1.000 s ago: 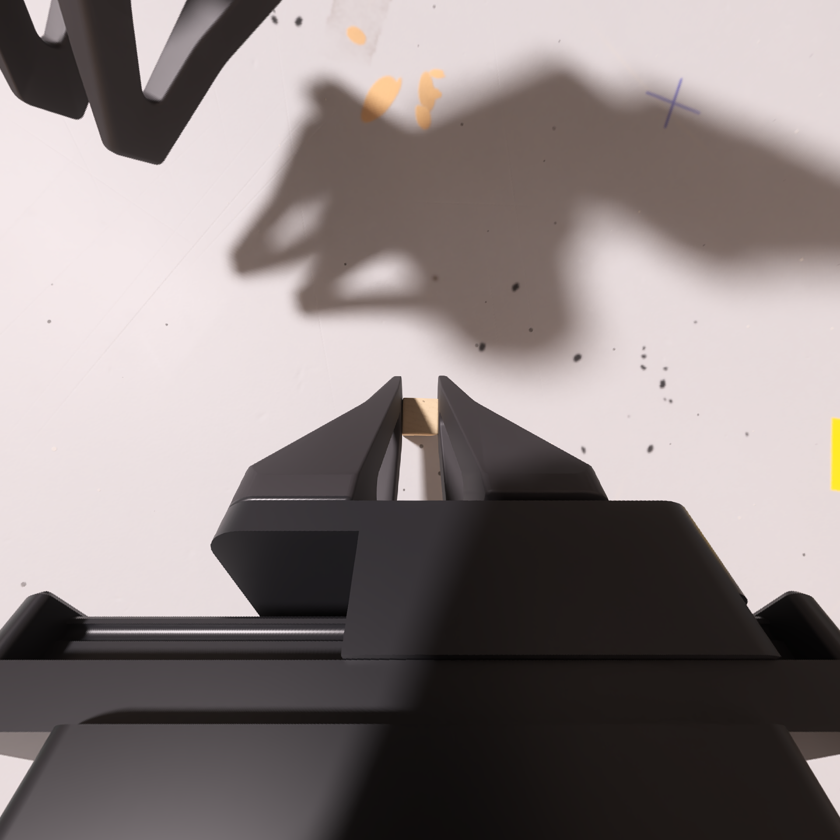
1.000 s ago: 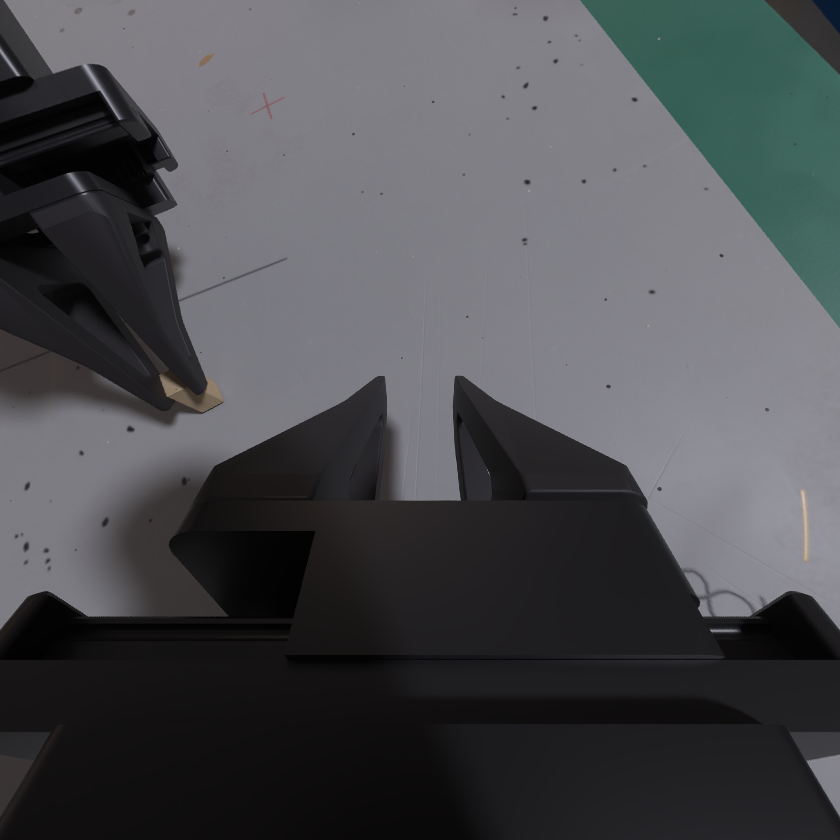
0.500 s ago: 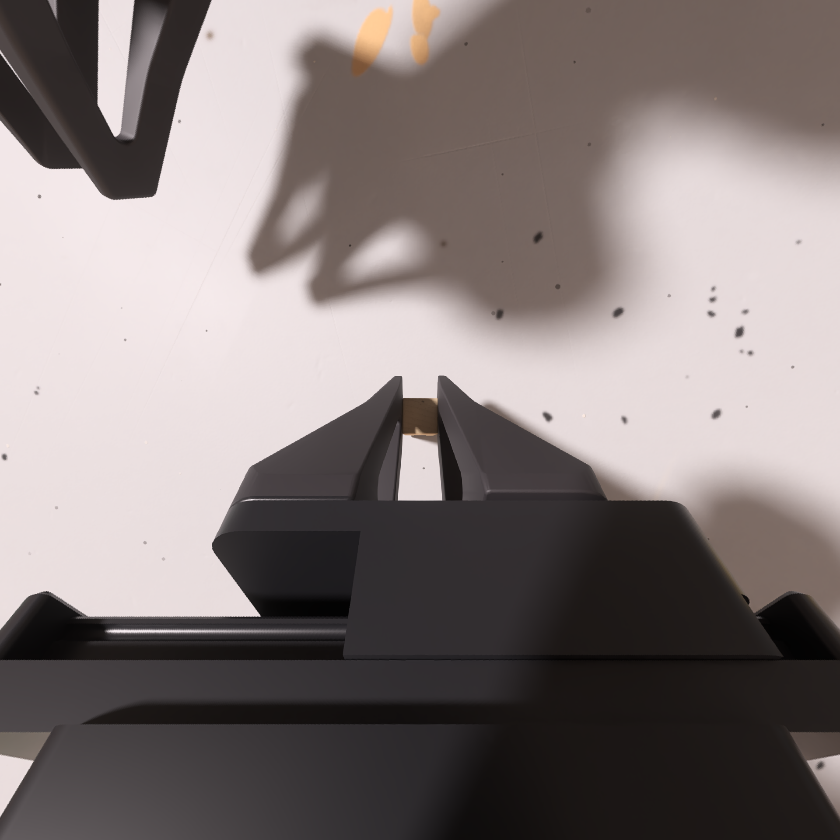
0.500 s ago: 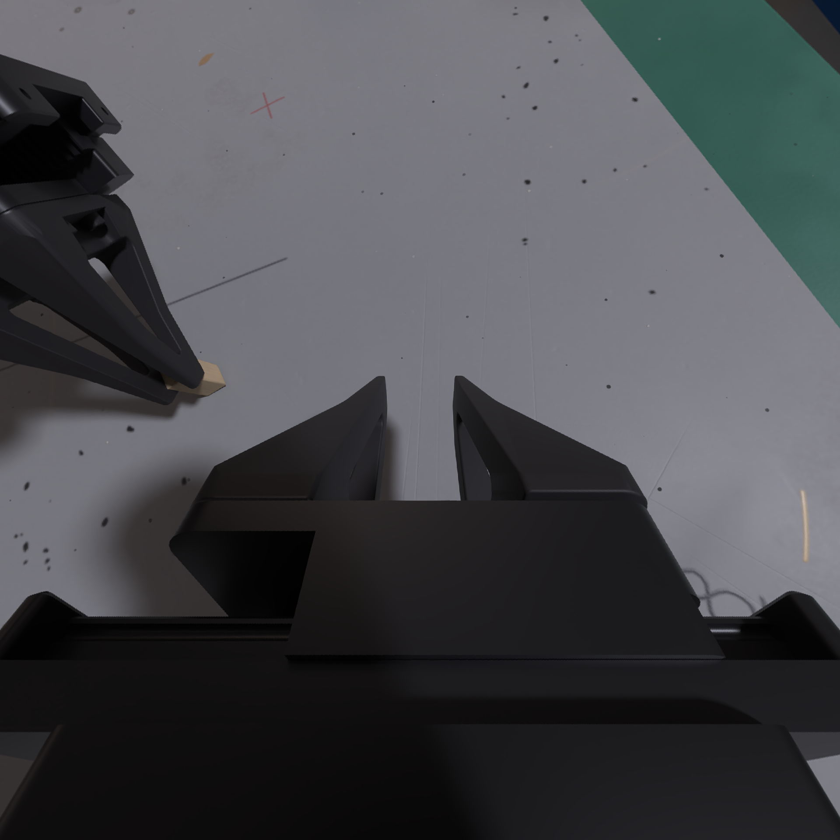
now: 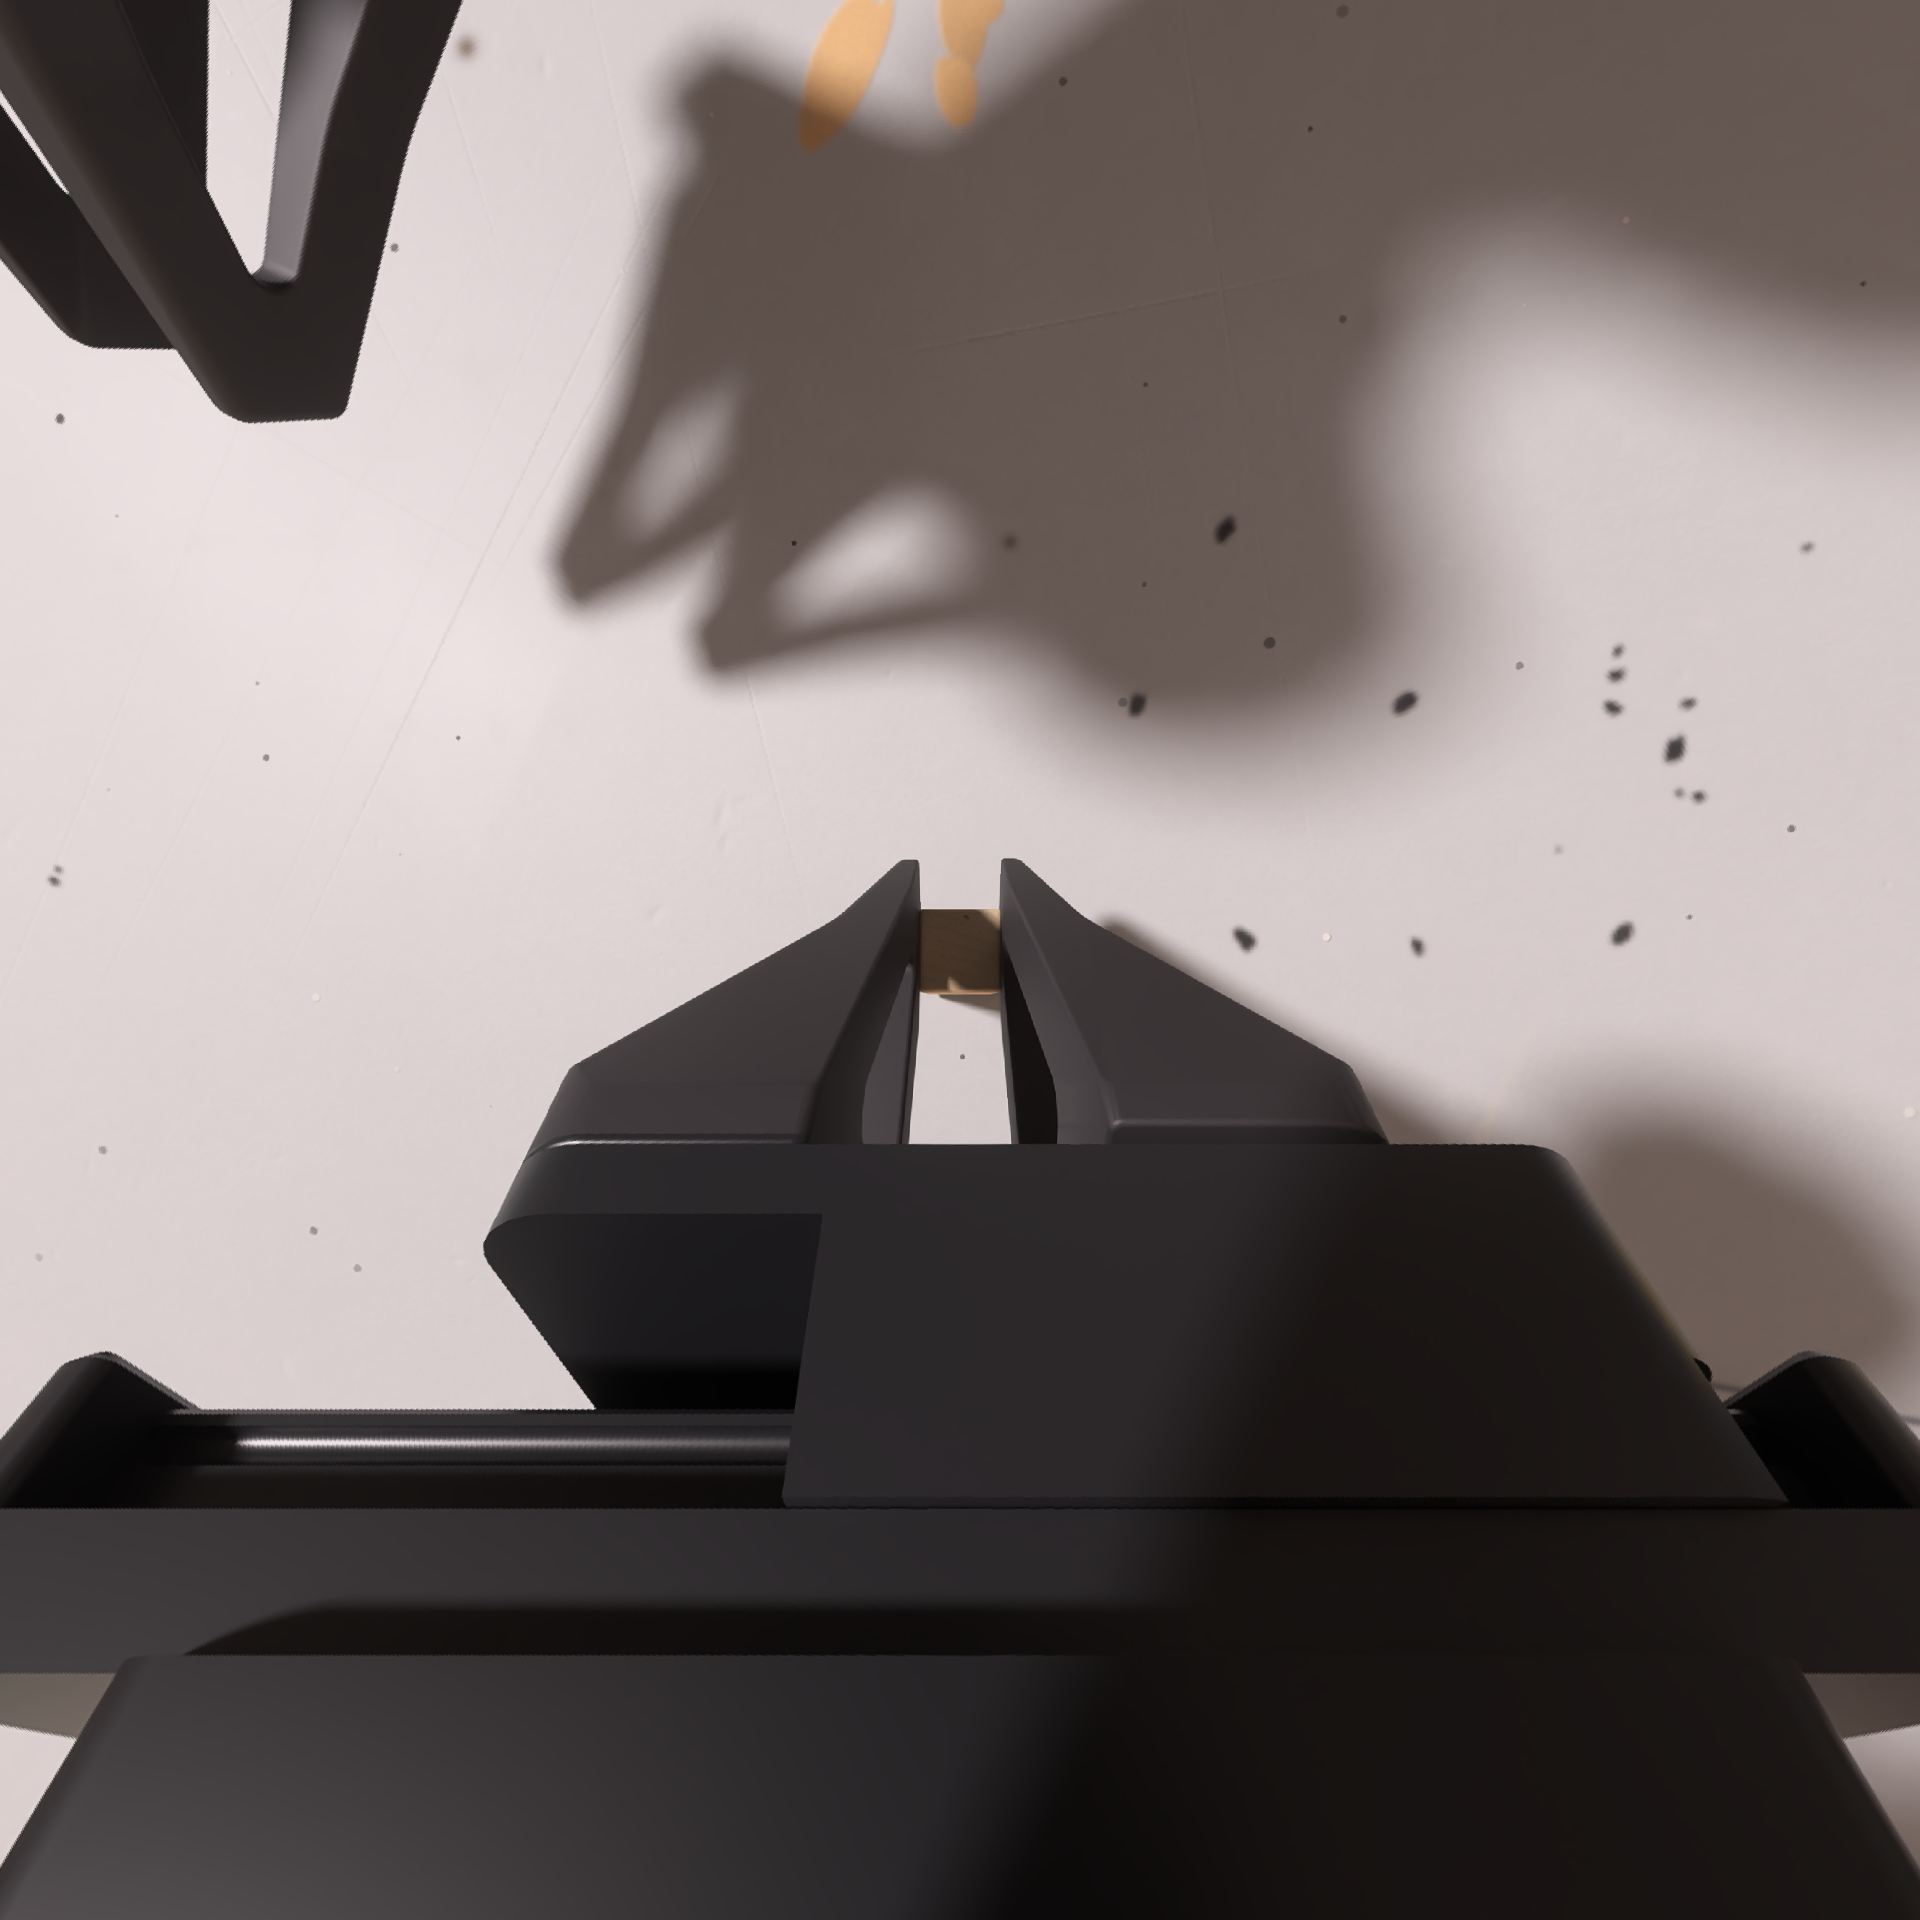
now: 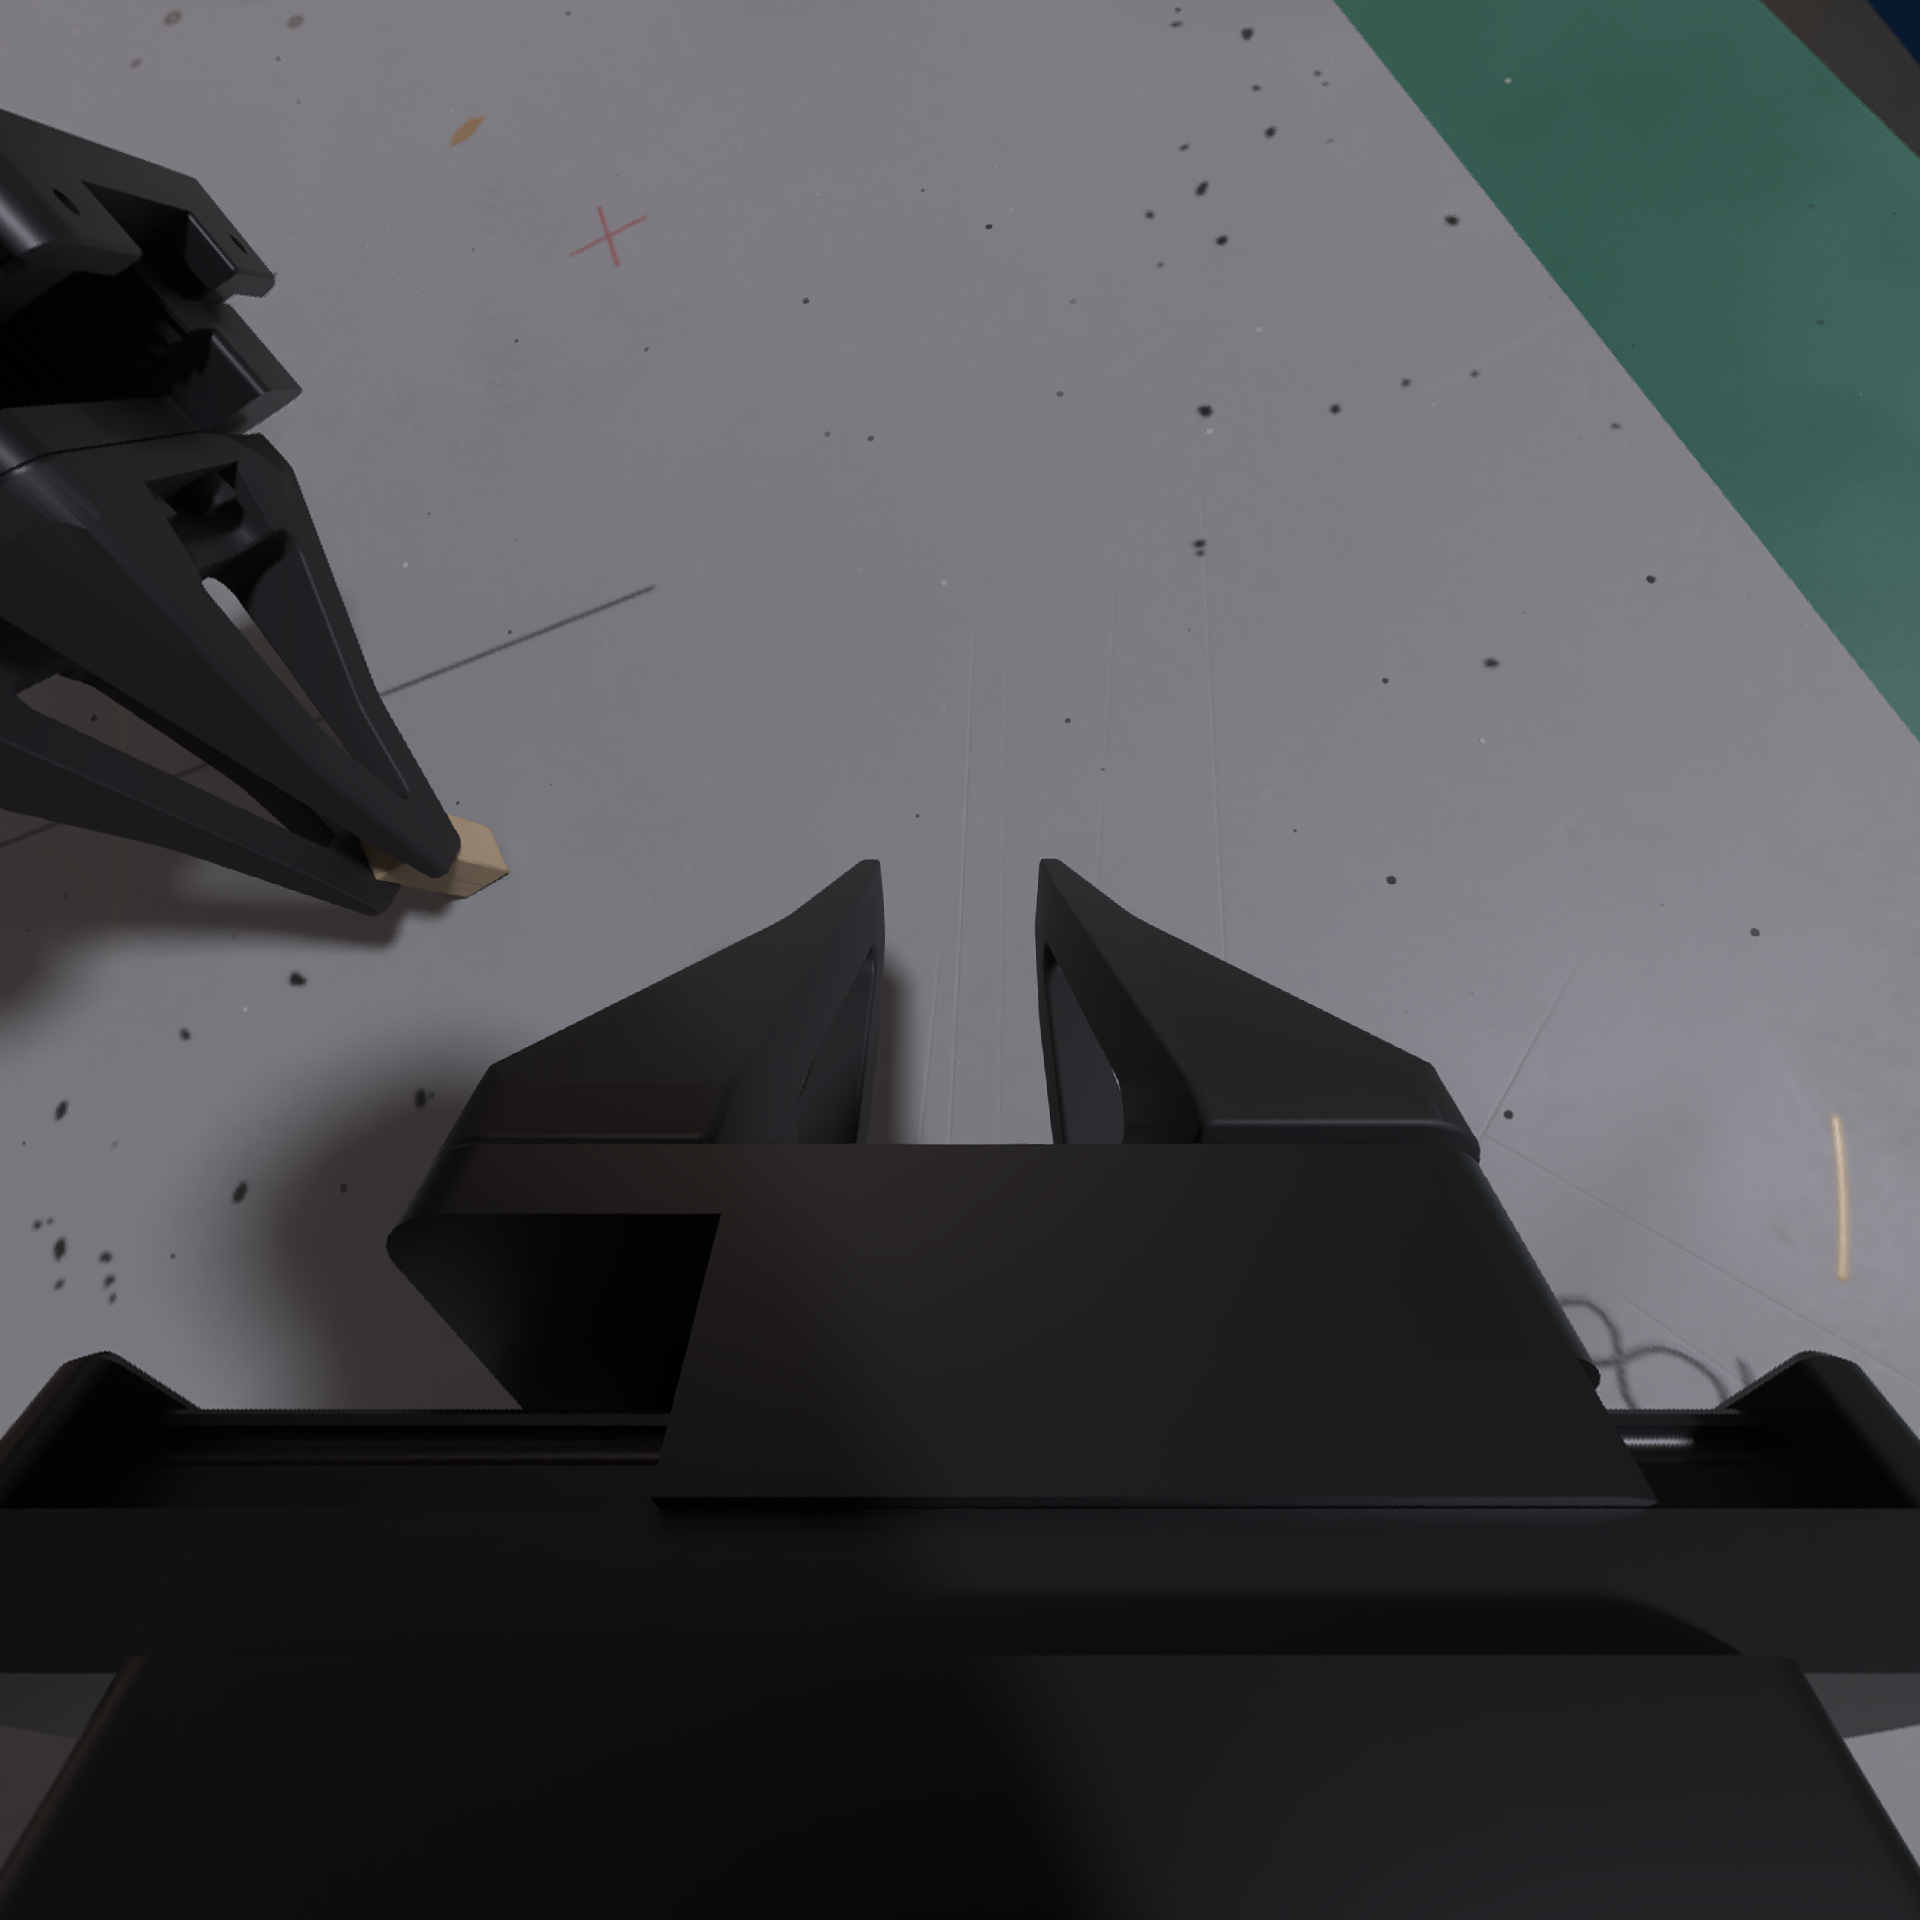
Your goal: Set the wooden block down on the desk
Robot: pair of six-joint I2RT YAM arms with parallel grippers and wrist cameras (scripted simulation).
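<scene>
A small light wooden block (image 5: 960, 951) sits pinched between the tips of my left gripper (image 5: 960, 883), which is shut on it. The right wrist view shows the same block (image 6: 473, 860) at the tips of the left gripper's fingers (image 6: 416, 831), low over the grey desk (image 6: 1039, 416), close to or touching it. My right gripper (image 6: 958, 878) is open and empty, hovering to the right of the block. Its fingers also show at the top left of the left wrist view (image 5: 270, 208).
The desk is pale, speckled with dark spots, with orange smears (image 5: 842, 73), a red cross mark (image 6: 608, 237) and a thin dark line (image 6: 520, 642). A green mat (image 6: 1714, 260) borders the desk at the far right. Gripper shadows fall across the desk.
My left gripper has come down toward the desk with the block still in it, and has turned flatter in the right wrist view. The right gripper has not moved.
</scene>
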